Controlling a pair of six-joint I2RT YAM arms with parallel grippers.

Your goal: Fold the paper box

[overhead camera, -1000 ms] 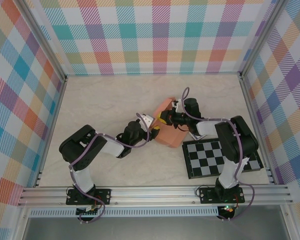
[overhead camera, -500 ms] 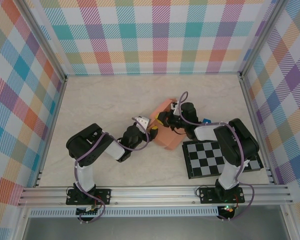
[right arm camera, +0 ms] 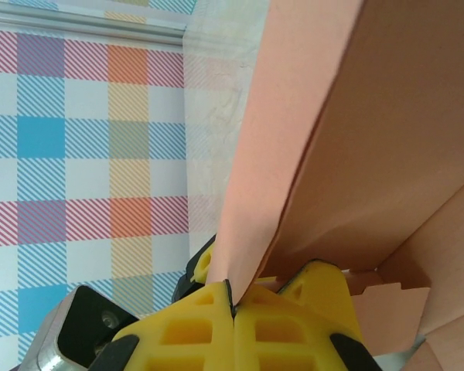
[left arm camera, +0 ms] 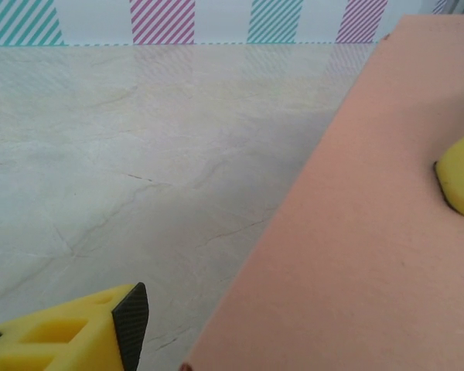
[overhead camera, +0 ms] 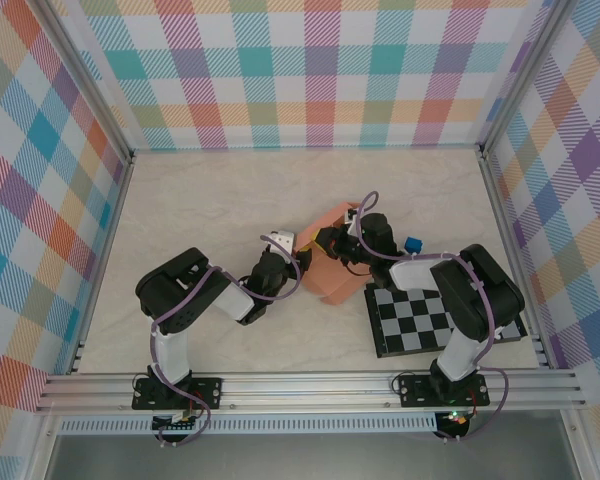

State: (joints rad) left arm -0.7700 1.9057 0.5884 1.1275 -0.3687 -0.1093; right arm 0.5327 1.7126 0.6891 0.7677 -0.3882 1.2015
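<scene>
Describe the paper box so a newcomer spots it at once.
Start from the pale marbled table inside the plaid walls, then find the black-and-white checkered board at its near right. Just left of it, where both arms meet, is the paper box: partly folded thin card, plain and the one salmon-orange thing there.

Matt thin card paper box (left arm camera: 356,232); smooth marble-look table (left arm camera: 139,154)

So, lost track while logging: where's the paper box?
Top view: the paper box sits mid-table, just left of the checkered board, pinched by the right gripper.
</scene>
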